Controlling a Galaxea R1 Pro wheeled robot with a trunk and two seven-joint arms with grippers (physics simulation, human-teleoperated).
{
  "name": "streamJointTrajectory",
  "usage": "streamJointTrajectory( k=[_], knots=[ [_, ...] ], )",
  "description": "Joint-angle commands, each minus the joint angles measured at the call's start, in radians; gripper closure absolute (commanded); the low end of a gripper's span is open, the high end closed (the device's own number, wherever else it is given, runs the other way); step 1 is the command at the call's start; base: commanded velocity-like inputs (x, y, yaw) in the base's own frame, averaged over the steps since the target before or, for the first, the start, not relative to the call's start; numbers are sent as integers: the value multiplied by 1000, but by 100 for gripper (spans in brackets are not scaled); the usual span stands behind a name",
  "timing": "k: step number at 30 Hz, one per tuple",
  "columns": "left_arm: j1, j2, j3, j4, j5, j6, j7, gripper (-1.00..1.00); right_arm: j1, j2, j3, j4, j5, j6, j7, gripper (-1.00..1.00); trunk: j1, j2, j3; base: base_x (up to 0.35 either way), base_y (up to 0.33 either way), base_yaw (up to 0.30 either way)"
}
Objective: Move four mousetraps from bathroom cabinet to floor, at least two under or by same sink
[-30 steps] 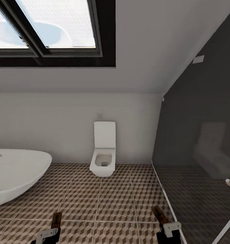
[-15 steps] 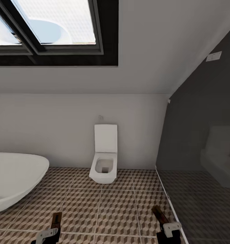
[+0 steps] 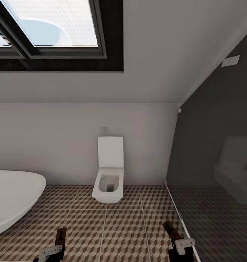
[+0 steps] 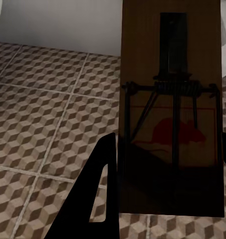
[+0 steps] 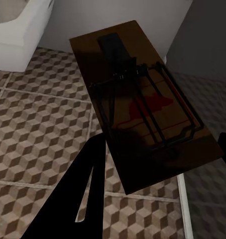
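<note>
Each pincer grips a mousetrap above the bathroom floor [image 3: 119, 225]: the left pincer [image 3: 52, 251] holds one mousetrap [image 4: 170, 114], the right pincer [image 3: 181, 247] another [image 5: 142, 109], facing the toilet [image 3: 108, 182].

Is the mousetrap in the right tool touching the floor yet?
Apart. The head view shows the mousetrap held up in the right tool, with the bathroom floor well below it.

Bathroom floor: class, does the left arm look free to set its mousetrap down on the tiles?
Probably yes. The left tool holds a mousetrap above bare bathroom floor, and nothing lies between them.
</note>
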Motion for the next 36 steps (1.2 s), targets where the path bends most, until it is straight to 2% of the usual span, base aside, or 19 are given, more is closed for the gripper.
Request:
streamJointTrajectory(
  k=[1,12,15,17,18,19,20,22,23,25,26,29,31,32,34,36],
  knots=[
    [-1,-1,-6,3,9,-3,-5,100,0,0,-1,1,10,-2,-9,100,0,-1,0,2,0,-2],
    [-1,0,-6,3,9,-2,-4,100,0,0,-1,1,11,-3,-8,100,0,-1,0,0,0,0],
    [-1,1,-7,2,9,27,-1,100,0,1,1,4,11,-4,-8,100,0,-1,0,0,0,0],
    [0,1,-6,0,8,104,-1,100,0,3,1,5,12,-3,-10,100,0,-1,0,0,0,0],
    [0,1,-5,-3,6,187,-1,100,0,11,2,5,12,-3,-14,100,0,-1,0,0,0,0],
    [1,0,-4,-10,5,282,1,100,0,26,3,2,14,-1,-23,100,0,-1,0,0,0,0],
    [1,0,-4,-17,4,329,5,100,0,35,4,1,15,-1,-30,100,0,-1,0,0,0,0],
    [1,2,-4,-73,2,476,43,100,-1,76,7,-9,17,1,-76,100,0,-1,0,0,0,0],
    [1,2,-4,-93,1,499,60,100,-1,85,8,-12,18,2,-91,100,0,-1,0,0,0,0],
    [1,1,-3,-189,-5,558,165,100,-15,121,14,-22,17,5,-150,100,0,-1,0,0,0,0],
    [1,0,-3,-216,-9,569,200,100,-24,130,16,-23,17,8,-162,100,0,-1,0,0,0,0],
    [0,-4,-3,-376,-57,681,399,100,-97,172,35,-18,15,91,-198,100,0,-1,0,0,0,0],
    [-2,-4,-2,-481,-99,811,466,100,-157,172,49,-11,14,213,-207,100,0,-1,0,0,0,0],
    [-6,-4,-1,-522,-111,864,482,100,-196,172,53,-2,13,260,-210,100,0,-1,0,0,0,0],
    [-15,-4,0,-549,-117,893,490,100,-233,172,55,16,13,285,-213,100,0,-1,0,0,0,0],
    [-60,-4,0,-573,-121,933,497,100,-304,172,57,86,13,308,-216,100,0,-1,0,0,0,0]
  ],
)
